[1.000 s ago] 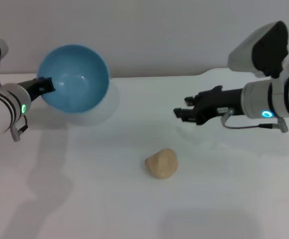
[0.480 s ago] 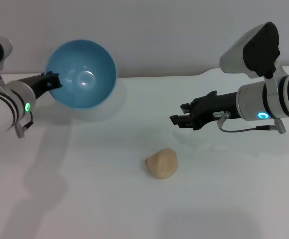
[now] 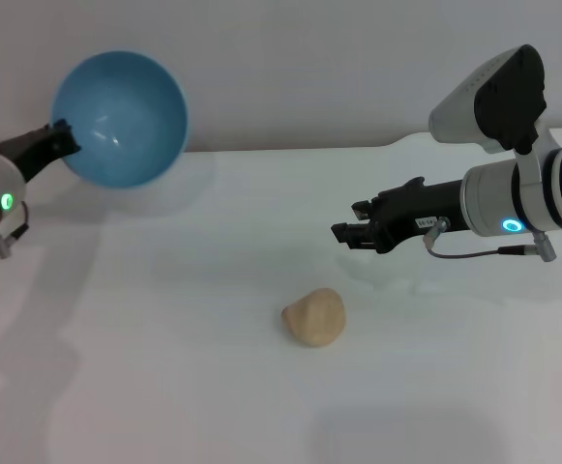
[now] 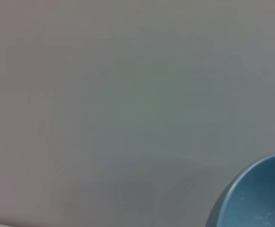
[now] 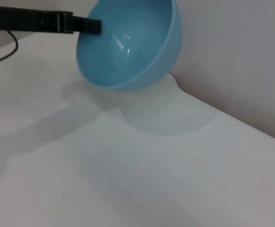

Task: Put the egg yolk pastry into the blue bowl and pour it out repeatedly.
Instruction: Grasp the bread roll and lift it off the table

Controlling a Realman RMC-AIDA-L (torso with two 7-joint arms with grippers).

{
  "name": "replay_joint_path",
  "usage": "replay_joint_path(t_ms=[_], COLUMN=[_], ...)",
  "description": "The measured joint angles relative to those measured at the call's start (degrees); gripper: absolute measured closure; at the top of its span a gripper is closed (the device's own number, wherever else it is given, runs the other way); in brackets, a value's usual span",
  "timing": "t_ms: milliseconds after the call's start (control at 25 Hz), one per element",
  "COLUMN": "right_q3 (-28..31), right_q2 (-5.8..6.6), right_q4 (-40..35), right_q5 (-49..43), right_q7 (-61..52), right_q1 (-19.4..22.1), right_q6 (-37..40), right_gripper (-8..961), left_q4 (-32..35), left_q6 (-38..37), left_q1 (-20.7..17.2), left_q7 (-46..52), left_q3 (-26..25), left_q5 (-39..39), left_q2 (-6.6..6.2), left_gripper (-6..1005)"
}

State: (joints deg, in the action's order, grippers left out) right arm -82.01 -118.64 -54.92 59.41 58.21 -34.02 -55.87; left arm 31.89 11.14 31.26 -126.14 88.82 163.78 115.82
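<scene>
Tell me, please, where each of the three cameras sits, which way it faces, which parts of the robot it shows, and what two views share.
Head view: from the robot's head, looking forward and down at the white table; shows the egg yolk pastry, the left gripper holding the tilted blue bowl, and the right gripper hovering.
Left wrist view: on the left wrist, facing the wall; only the bowl's edge shows.
Right wrist view: on the right wrist, facing across the table at the bowl and the left gripper.
Shared: all three show the blue bowl.

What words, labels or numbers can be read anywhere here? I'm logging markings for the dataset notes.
None can be read.
The blue bowl and the pastry are plain, with no print.
The right gripper carries a small pale label behind its fingers; too small to read.
The left gripper, clamped on the bowl's rim, shows no marking.
</scene>
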Motion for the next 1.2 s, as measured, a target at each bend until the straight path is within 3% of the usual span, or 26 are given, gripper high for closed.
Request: replay_joint_path(t_ms=[120, 240, 400, 480, 640, 880, 1200], right_q3=[0.0, 0.0, 0.0, -0.2, -0.3, -0.5, -0.4], right_q2=[-0.02, -0.08, -0.1, -0.11, -0.17, -0.19, -0.28], right_q4=[0.2, 0.5, 0.9, 1.2, 2.3, 2.9, 3.1], right_q5=[0.1, 0.3, 0.5, 0.5, 0.6, 0.7, 0.9], right_q7=[0.0, 0.0, 0.0, 0.0, 0.0, 0.0, 0.0], right_q1=[0.1, 0.1, 0.1, 0.1, -0.4, -0.5, -0.1], right_q6=[0.1, 0.2, 0.6, 1.2, 2.2, 3.3, 3.7], right_gripper=[588, 588, 589, 589, 589, 590, 591], left_q4=[-1.7, -1.9, -2.1, -2.1, -2.1, -2.2, -2.2], left_q6=[-0.7, -3.4, -2.9, -2.0, 4.0, 6.0, 7.4], left_q1=[0.7, 1.0, 0.1, -0.3, -2.1, -2.2, -1.0], left_q7=[2.9, 8.2, 13.9, 14.1, 14.3, 14.0, 11.4], left_q3=[0.8, 5.9, 11.2, 11.2, 10.1, 6.6, -1.9], left_q5=[-0.1, -0.2, -0.3, -0.5, -1.8, -6.5, -17.8], left_q2=[-1.15, -2.18, -2.94, -3.09, -3.69, -3.91, -1.9], left_gripper=[984, 983, 983, 983, 983, 983, 984])
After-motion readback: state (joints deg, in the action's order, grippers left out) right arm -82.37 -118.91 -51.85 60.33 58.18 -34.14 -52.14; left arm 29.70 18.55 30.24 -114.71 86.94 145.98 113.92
